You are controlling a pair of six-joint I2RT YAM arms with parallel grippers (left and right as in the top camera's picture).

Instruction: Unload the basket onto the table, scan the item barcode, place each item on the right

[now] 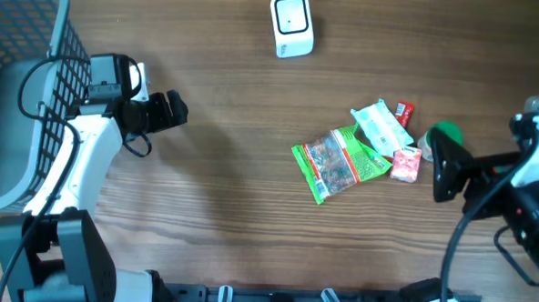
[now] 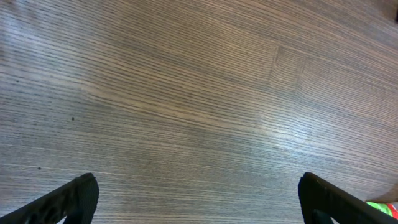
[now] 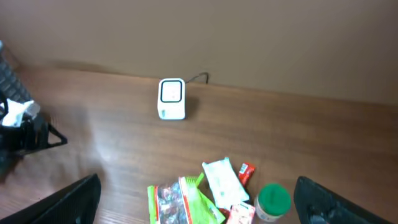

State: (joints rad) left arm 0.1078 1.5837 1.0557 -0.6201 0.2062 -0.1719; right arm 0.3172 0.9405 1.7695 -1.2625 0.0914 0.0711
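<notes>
The items lie clustered right of the white scanner [image 1: 291,24] and nearer the robot: a green snack bag [image 1: 337,163] with a clear window, a white packet [image 1: 380,127], a small red box [image 1: 406,163] and a green-lidded jar [image 1: 446,134]. The left gripper [image 1: 173,110], left of the scanner, and the right gripper [image 1: 440,168], farther right than the cluster, both gape wide, holding nothing.

A white barcode scanner [image 1: 291,24], screen facing up, sits well apart from the right claw [image 1: 439,170], beyond the heap. Just before that claw lie a flat green snack bag [image 1: 337,163], a white packet [image 1: 380,127], a small red box [image 1: 406,164] and a green-lidded tub [image 1: 446,134].
</notes>
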